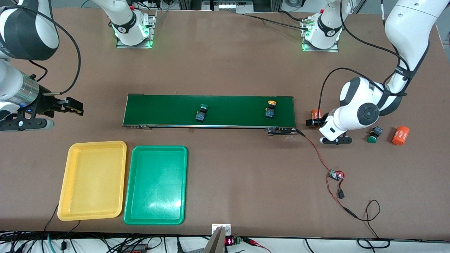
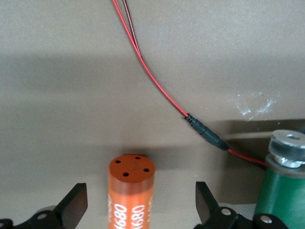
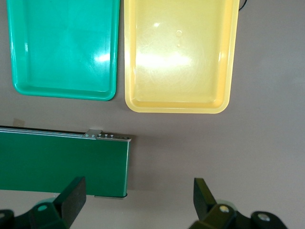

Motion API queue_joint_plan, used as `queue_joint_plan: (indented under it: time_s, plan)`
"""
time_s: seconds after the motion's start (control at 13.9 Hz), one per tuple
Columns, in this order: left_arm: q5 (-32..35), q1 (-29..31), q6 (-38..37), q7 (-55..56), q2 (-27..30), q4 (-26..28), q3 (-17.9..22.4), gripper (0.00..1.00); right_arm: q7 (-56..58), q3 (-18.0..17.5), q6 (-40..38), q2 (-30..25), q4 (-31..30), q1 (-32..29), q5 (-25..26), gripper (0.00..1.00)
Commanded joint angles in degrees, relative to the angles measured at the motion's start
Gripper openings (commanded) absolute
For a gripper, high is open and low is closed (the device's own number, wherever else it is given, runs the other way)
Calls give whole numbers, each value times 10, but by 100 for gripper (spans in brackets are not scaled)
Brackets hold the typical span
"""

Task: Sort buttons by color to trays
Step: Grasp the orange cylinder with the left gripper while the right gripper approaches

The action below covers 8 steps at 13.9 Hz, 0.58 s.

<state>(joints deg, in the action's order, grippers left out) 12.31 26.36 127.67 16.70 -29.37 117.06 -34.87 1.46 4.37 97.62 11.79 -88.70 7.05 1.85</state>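
Three buttons show out of the four: a green-capped one [image 1: 201, 113] and a yellow-orange one [image 1: 270, 109] lying on the dark-green conveyor belt [image 1: 168, 110], and another green one [image 1: 374, 134] on the table at the left arm's end, between the left arm's hand and an orange cylinder with white print [image 1: 400, 135]. Any fourth button is not visible. Each has a black-and-blue body under its round cap. The left gripper [image 2: 138, 202] hangs low beside the belt's end, its fingers spread wide on either side of a second orange cylinder [image 2: 129, 191] without touching it; the arm hides most of that cylinder in the front view. The right gripper [image 3: 138, 198], also wide and holding nothing, hovers over the table at the belt's right-arm end. The yellow tray [image 1: 93, 181] and green tray [image 1: 156, 184] lie side by side, nearer the front camera than the belt.
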Motion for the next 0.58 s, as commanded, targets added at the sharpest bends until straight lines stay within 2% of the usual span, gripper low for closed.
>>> queue_joint_plan:
  time_s: [0.0, 0.29, 0.5]
  plan:
    - [11, 20, 6, -44, 1, 10, -5, 100, 16, -1, -12, -3, -5, 2, -3, 100]
    - [11, 15, 7, -48, 2, 32, -5, 100, 1, -3, -27, -28, -50, 4, -23, 100]
    - [11, 19, 7, -48, 4, 44, -5, 100, -40, -3, 8, -76, -129, 8, -32, 100]
